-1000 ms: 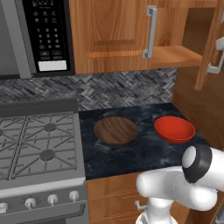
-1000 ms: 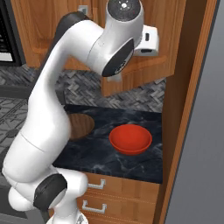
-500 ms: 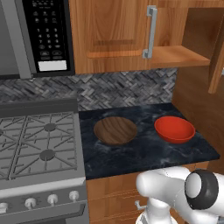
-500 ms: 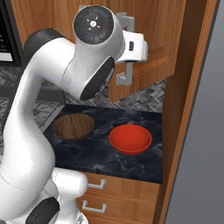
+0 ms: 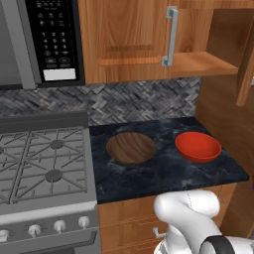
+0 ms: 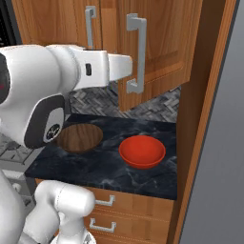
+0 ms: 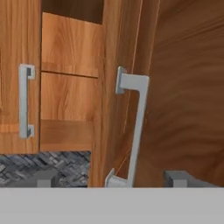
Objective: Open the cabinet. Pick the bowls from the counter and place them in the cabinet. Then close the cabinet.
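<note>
The cabinet (image 5: 129, 34) has its left door shut and its right door (image 6: 159, 47) swung out, baring the wooden shelf (image 5: 203, 64). My gripper (image 7: 111, 179) is open, its two tips wide apart on either side of the open door's grey bar handle (image 7: 134, 127), just short of it. From the right base view the gripper (image 6: 127, 66) sits right beside that handle (image 6: 137, 55). The dark wood bowl (image 5: 131, 148) and the red bowl (image 5: 198, 146) rest side by side on the dark marbled counter (image 5: 163, 176), both apart from the gripper.
A gas stove (image 5: 42, 168) lies left of the counter, with a black microwave (image 5: 49, 39) above it. A tall wooden panel (image 6: 200, 119) closes the counter's right end. Drawers (image 6: 109, 212) sit under the counter edge.
The right door has swung further open. The gripper, shut on its handle before, has opened and let go. The arm has dropped lower in both base views.
</note>
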Available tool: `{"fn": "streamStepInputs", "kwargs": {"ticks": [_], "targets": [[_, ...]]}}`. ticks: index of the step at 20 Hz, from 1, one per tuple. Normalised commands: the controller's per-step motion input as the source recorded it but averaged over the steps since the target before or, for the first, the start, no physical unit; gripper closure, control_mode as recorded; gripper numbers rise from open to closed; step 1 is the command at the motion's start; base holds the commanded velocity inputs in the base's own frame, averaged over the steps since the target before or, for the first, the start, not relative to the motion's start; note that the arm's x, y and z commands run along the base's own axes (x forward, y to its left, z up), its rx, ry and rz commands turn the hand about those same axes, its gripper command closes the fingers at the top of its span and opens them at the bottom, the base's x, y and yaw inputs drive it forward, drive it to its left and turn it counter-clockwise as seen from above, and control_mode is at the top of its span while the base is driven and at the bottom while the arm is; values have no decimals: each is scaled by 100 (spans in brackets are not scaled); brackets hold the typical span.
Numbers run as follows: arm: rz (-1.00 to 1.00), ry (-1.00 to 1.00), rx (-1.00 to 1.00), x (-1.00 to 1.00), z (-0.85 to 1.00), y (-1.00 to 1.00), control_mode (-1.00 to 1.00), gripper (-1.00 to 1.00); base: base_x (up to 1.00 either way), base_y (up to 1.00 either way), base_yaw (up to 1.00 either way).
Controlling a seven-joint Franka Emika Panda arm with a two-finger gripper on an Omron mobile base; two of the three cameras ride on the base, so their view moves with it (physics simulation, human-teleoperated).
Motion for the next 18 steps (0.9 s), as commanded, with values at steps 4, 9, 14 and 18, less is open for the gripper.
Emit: {"fn": "streamStepInputs", "kwargs": {"ticks": [4, 9, 14, 18], "targets": [[-20, 0, -2, -6, 0, 76, -100, -100, 0, 0, 0], [-18, 0, 0, 0, 0, 60, -100, -100, 0, 0, 0], [-19, -1, 0, 0, 0, 46, -100, -100, 0, 0, 0], [-12, -7, 0, 1, -19, 19, -100, -100, 0, 0, 0]]}}
